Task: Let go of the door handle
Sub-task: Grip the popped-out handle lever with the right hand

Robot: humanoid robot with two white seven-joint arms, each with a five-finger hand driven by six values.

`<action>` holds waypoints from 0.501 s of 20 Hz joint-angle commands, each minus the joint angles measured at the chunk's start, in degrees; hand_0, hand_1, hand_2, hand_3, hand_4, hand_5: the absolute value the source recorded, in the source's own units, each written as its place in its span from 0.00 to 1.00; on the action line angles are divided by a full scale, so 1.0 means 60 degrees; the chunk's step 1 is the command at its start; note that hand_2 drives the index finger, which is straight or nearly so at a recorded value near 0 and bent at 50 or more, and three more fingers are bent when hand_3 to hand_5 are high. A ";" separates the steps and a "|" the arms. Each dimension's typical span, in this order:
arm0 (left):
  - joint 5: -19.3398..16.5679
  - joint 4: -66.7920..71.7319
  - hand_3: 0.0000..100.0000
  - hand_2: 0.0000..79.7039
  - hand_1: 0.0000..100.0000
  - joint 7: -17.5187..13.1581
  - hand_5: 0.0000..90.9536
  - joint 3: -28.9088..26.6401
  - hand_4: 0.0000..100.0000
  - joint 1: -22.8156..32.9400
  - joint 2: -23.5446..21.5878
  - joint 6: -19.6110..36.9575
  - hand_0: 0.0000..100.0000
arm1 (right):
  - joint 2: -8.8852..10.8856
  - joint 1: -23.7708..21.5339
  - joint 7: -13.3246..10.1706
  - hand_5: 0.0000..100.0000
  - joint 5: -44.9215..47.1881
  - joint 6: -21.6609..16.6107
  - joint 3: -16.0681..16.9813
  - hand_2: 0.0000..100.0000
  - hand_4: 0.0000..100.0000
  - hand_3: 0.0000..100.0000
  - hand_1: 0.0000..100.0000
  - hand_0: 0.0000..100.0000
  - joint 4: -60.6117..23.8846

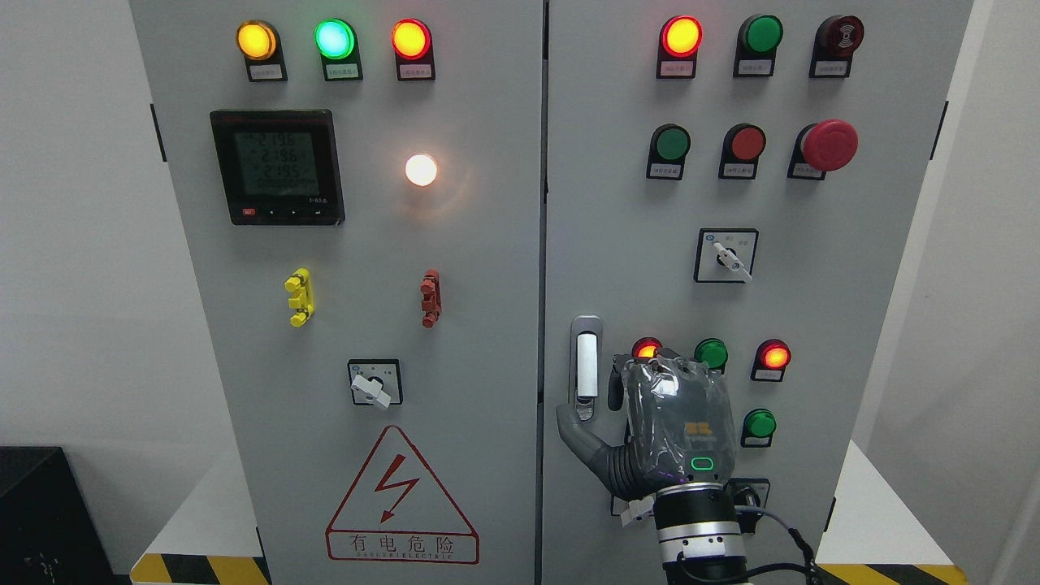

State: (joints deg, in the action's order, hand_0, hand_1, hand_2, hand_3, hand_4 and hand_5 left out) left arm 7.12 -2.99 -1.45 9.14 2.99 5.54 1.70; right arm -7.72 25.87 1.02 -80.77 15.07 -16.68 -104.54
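A grey two-door electrical cabinet [455, 325] is shown, studded with indicator lamps. The silver vertical door handle [586, 361] is set at the right door's left edge. The right hand [650, 422] is raised just beside it, thumb touching its lower end, fingers loose, nothing grasped

The silver door handle [586, 357] stands upright in its recess, right door's left edge.
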 commanded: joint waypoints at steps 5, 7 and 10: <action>0.0000 0.0000 0.10 0.06 0.00 -0.0008 0.00 0.0000 0.00 0.0000 0.0000 -0.0020 0.00 | -0.0002 0.0156 -0.0009 0.69 0.0059 0.0080 0.0026 0.75 0.75 0.95 0.45 0.15 0.0313; 0.0000 0.0000 0.10 0.06 0.00 -0.0008 0.00 0.0000 0.00 0.0000 0.0000 -0.0005 0.00 | -0.0002 0.0185 0.0006 0.69 0.0074 0.0095 0.0026 0.75 0.75 0.95 0.45 0.15 0.0313; 0.0000 0.0000 0.10 0.06 0.00 -0.0008 0.00 0.0000 0.00 0.0000 0.0000 -0.0005 0.00 | -0.0016 0.0185 -0.0009 0.69 0.0074 0.0095 0.0026 0.75 0.75 0.95 0.45 0.15 0.0313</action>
State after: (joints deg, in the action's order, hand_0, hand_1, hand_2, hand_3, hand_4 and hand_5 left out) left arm 7.12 -2.99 -1.45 9.14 2.99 5.54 1.66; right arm -7.74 26.71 1.04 -80.44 15.61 -16.59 -103.49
